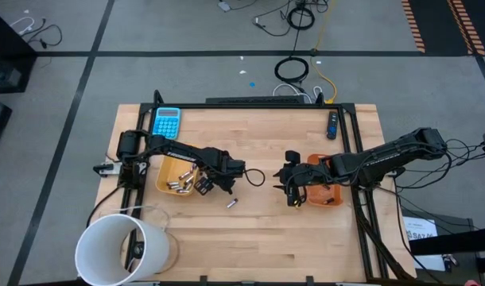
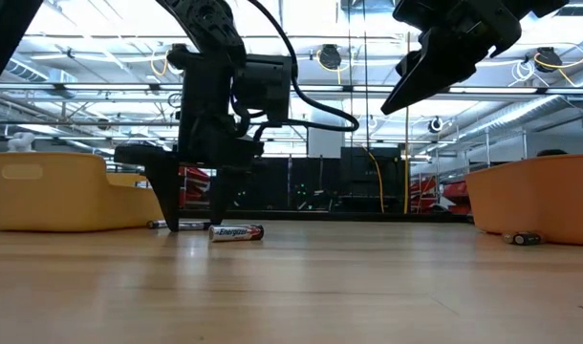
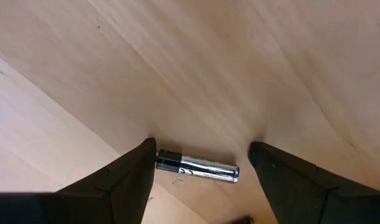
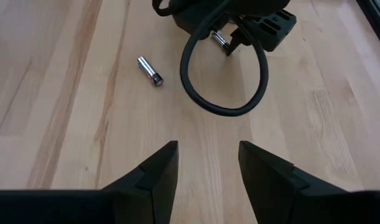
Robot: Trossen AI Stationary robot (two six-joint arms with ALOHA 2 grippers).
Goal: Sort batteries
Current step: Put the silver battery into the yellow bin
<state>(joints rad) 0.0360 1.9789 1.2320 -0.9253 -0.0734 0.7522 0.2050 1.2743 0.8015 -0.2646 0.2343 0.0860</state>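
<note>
Left gripper [image 3: 202, 163]: is being held low over the table, just beside the left tray; its fingers [image 3: 124, 180] are standing spread, one at each end of a battery, and no pinch is being shown
Battery at the left gripper [image 3: 197, 167]: is lying flat on the wood between the spread fingers, silvery with one dark end; one end is being shown very near or touching a fingertip, which of the two cannot be told
Loose battery [image 1: 233, 204]: is lying on its side on bare wood in front of the left gripper, between the two trays; in the low view [image 2: 236, 232] it is being seen near the left fingertips
Left tray [image 1: 164, 176]: yellow, is sitting in front of the calculator; several batteries [image 1: 181, 185] are being seen heaped in it
Right gripper [image 4: 204, 163]: is being held raised above the table at the left edge of the right tray; its fingers are standing apart and nothing is being held between them
Right tray [image 1: 330, 196]: orange, is lying partly under the right arm; one battery [image 2: 526, 238] is being shown by its wall in the low view
Calculator [image 1: 166, 122]: blue, is lying at the far left of the table [image 1: 266, 238]
Cup [image 1: 119, 249]: white, is standing at the near left corner
</note>
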